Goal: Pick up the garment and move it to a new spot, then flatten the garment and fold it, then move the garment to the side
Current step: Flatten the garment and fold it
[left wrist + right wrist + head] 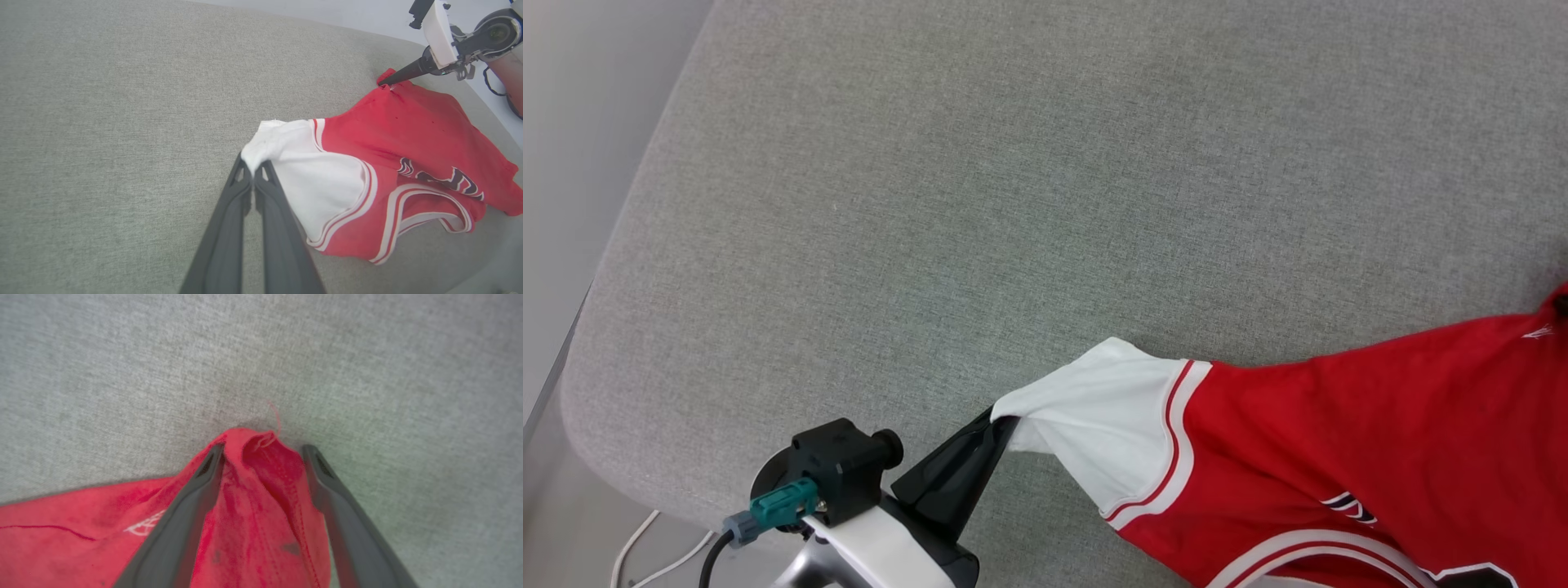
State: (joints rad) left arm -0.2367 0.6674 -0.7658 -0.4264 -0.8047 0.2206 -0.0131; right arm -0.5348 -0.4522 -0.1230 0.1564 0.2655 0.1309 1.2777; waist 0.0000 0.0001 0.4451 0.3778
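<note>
While the left claw (1003, 423) is pinched together on the tip of the white sleeve (1094, 408), lifting that corner into a small peak off the grey fabric-covered table (1013, 163), most of the garment (1356, 425) lies rumpled toward the robot's right side of the table, well short of flat. The left wrist view shows the red body heaped in soft folds, a loop of striped trim (429, 212) curled on itself, and the black lettering (441, 177) creased so that only part of it reads. The right claw (263, 451) stands with its fingers apart, one on each side of a bunched red corner with a stitched hem. The cloth sits between them but nothing is clamped, so this end is not held. Whether the garment has already been carried to its new spot cannot be told from how it lies. Judging by the creases, the flattening is at most begun: the sleeve and that red corner look like the two ends of a stretch meant to draw the cloth out. Folding is not started, since no edge is laid neatly over another, and the move to the side is left as well.
</note>
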